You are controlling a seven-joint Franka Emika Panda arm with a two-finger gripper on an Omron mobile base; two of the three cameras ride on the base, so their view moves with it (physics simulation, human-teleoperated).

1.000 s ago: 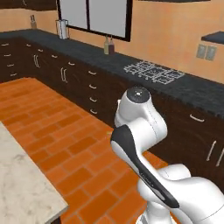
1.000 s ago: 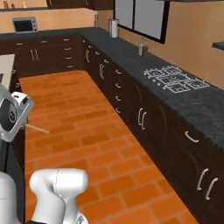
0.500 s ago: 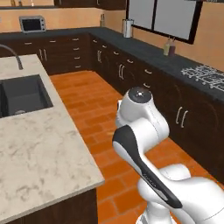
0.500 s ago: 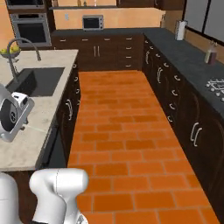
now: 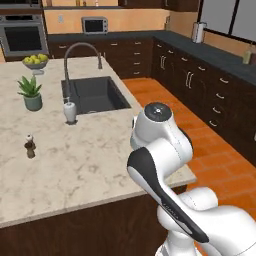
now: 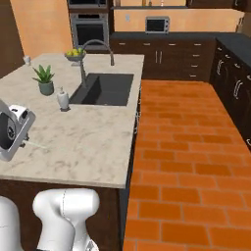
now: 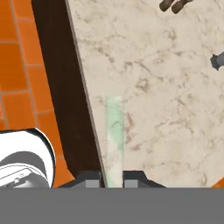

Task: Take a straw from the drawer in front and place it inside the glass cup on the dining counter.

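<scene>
1. The gripper (image 7: 113, 181) has its two dark fingertips (image 7: 89, 180) pinched close on the straw (image 7: 114, 140), which runs up between them as a pale, greenish-tan strip in the hand view
2. In that view the straw hangs over the dining counter (image 7: 166, 87), just inside its edge; the dark wood side of the island and the orange brick floor (image 7: 17, 65) lie to the left
3. In the right base view the straw (image 6: 35, 144) pokes out as a thin pale line from the hand at the left edge, over the near part of the dining counter (image 6: 93, 147)
4. In the left base view the dining counter (image 5: 85, 160) spreads ahead of the arm, with the dark inset sink (image 5: 95, 94) and its arched faucet (image 5: 80, 52) set into it
5. A small white dispenser (image 5: 70, 111) stands just beside the sink's near left corner, and a potted plant (image 5: 31, 93) stands further left
6. A bowl of yellow-green fruit (image 5: 35, 61) sits at the far end of the counter
7. Two small dark shakers stand close together on the left part of the counter, well apart from the sink
8. The glass cup (image 6: 27, 60) is a tiny pale tumbler at the far left corner of the island in the right base view, well apart from the straw
</scene>
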